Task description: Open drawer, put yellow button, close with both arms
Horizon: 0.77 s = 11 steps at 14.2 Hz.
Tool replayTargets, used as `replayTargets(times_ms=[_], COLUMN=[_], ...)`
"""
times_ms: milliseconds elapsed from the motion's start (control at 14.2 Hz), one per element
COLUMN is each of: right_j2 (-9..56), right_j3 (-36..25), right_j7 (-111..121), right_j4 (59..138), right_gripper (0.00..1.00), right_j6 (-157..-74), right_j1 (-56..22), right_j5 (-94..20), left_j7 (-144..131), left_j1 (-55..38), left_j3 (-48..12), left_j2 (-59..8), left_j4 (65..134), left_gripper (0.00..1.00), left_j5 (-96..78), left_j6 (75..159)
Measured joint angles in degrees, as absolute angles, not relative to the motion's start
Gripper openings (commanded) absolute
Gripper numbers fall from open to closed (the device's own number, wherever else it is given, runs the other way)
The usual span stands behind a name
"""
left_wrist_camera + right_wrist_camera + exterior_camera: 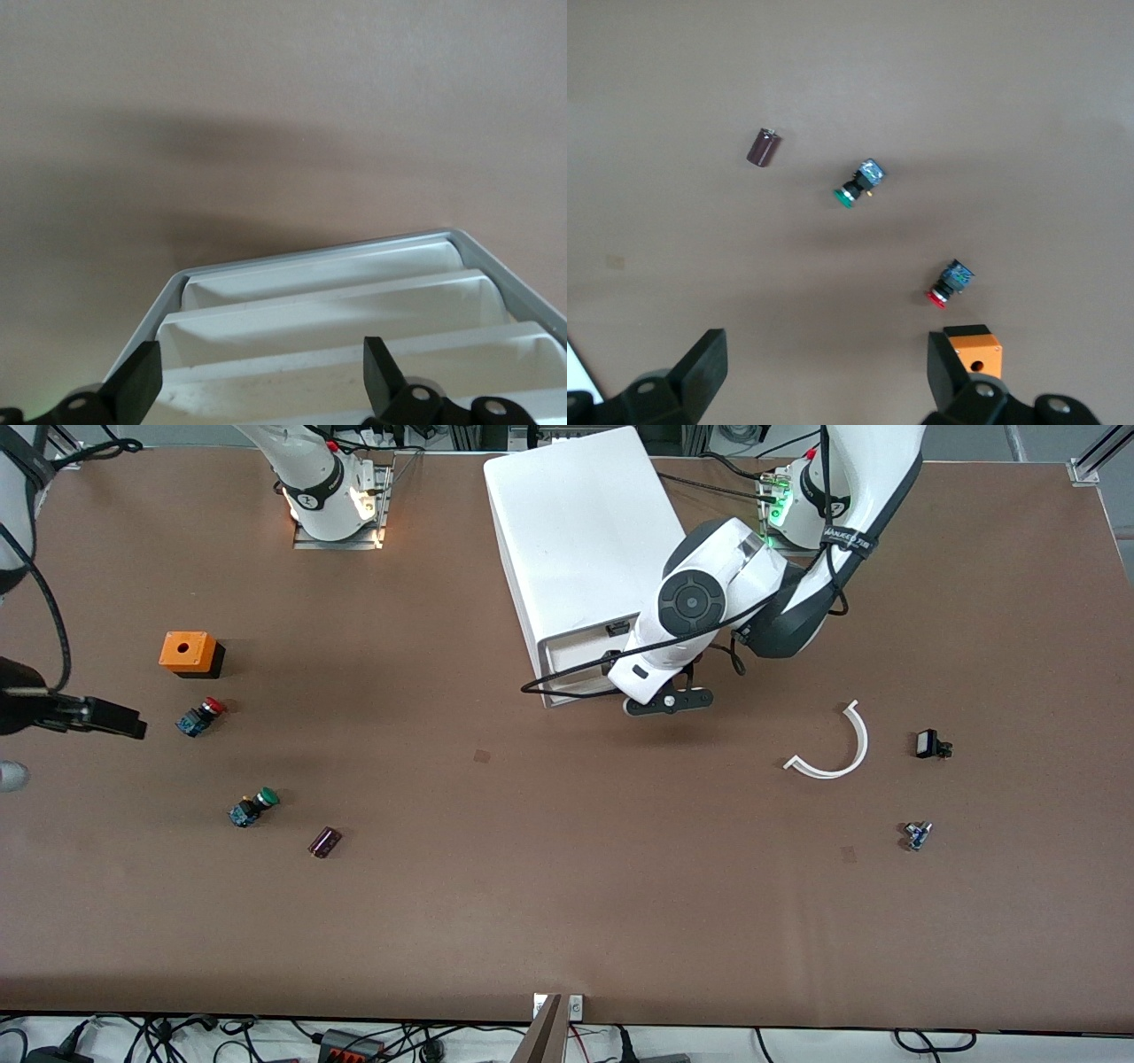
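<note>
The left end effector (257,381) is hanging with its fingers spread wide and empty, just over the front of the big white box cabinet (580,540), whose stacked shallow white plastic drawers are sitting right by it, ribbed and all shut. The right end effector (824,372), also gaping open and empty, is moving over the brown table (567,886) above a red-capped switch (949,284), a green-capped switch (859,184) and an orange box (973,349). I am seeing no yellow-capped button anywhere, and no drawer is open yet; next comes opening one.
</note>
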<state>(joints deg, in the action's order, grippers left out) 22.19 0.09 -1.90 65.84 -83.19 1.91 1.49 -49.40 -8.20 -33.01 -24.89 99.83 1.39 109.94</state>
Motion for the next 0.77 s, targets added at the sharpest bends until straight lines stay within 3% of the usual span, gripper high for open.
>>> replayTargets(times_ms=[492,774], right_j2=[13.6,5.7], right_j3=[-0.9,-0.9], right_j7=[0.5,0.5], right_j4=[75.8,89.0], right_gripper=[1.00,1.00], right_j6=[-85.6,-92.5], right_j1=[2.0,2.0], right_j5=[1.5,1.5], left_j7=[-49.4,-49.4], left_j1=[-8.1,-8.1], left_j3=[-34.1,-34.1], left_j2=[-23.7,-22.7], left_j4=[100.2,100.3], left_gripper=[1.00,1.00], left_j5=[1.5,1.5], left_j6=[107.4,106.4])
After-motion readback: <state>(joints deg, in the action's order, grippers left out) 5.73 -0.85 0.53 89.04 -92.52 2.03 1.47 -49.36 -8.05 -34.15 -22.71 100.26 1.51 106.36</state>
